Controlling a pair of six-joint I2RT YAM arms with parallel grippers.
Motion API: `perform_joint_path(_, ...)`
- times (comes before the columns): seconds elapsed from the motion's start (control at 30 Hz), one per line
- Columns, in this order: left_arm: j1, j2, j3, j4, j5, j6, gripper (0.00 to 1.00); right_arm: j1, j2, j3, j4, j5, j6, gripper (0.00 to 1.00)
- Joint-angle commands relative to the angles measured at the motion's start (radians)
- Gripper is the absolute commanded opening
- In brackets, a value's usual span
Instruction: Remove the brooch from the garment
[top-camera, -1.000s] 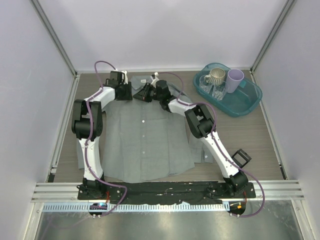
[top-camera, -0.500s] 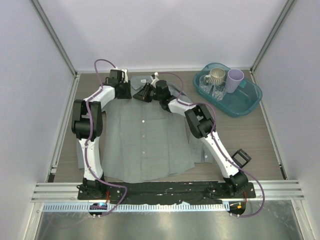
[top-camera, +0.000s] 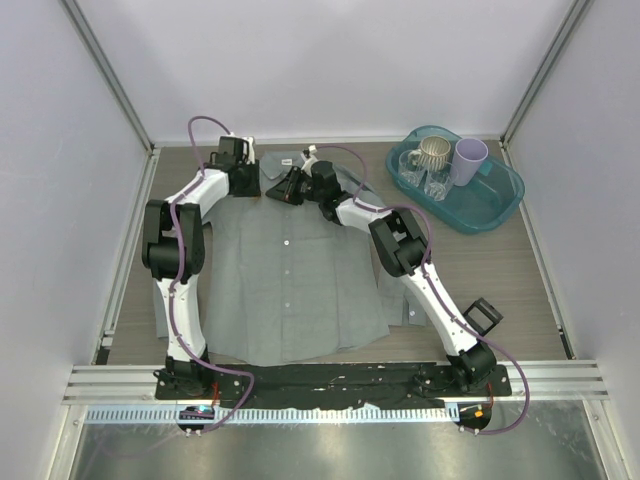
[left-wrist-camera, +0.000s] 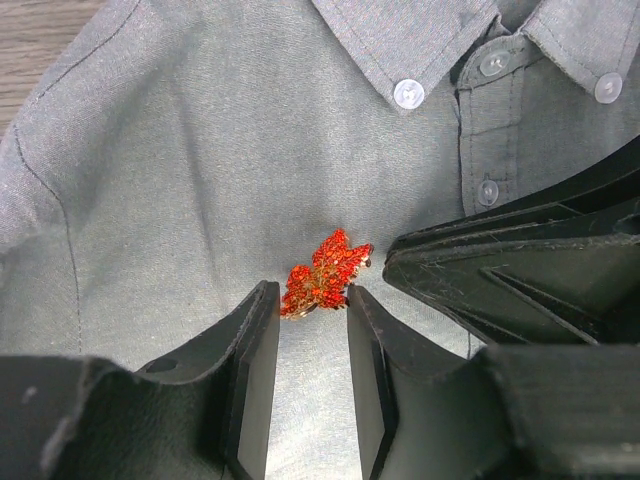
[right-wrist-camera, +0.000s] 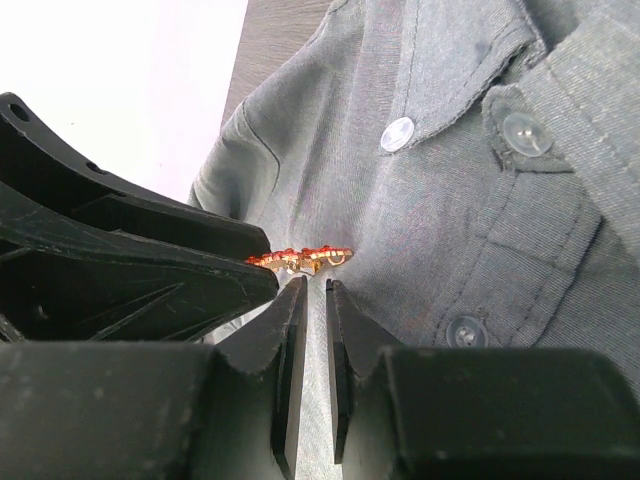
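Top external view has the grey shirt (top-camera: 290, 280) spread flat on the table (top-camera: 520, 290), its collar at the far end, where both arms meet. Left wrist view shows the left gripper (left-wrist-camera: 312, 300) with its fingers a narrow gap apart and the brooch between their tips. The red-orange brooch (left-wrist-camera: 322, 275) is pinned to the cloth near the collar. Right wrist view shows the right gripper (right-wrist-camera: 316, 285) with only a thin slit between its fingers, the tips just under the brooch; whether they touch it I cannot tell. A teal tray (top-camera: 495, 205) of cups (top-camera: 434, 152) sits far right.
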Motion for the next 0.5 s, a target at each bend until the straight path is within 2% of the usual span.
perform_joint_path(0.0,-0.001,-0.063,0.044,-0.014,-0.004,0.002,0.37,0.01,0.007,0.055,0.027,-0.007,0.009,0.2)
perform_joint_path(0.17,-0.001,-0.06,0.045,-0.019,0.004,-0.001,0.4,0.011,0.016,0.064,0.038,-0.01,0.032,0.2)
perform_joint_path(0.37,-0.001,-0.046,0.054,-0.028,0.001,-0.001,0.21,0.013,0.028,0.069,0.047,-0.014,0.052,0.19)
perform_joint_path(0.47,-0.001,-0.054,0.048,-0.025,-0.004,-0.001,0.17,0.013,0.03,0.068,0.048,-0.014,0.055,0.2)
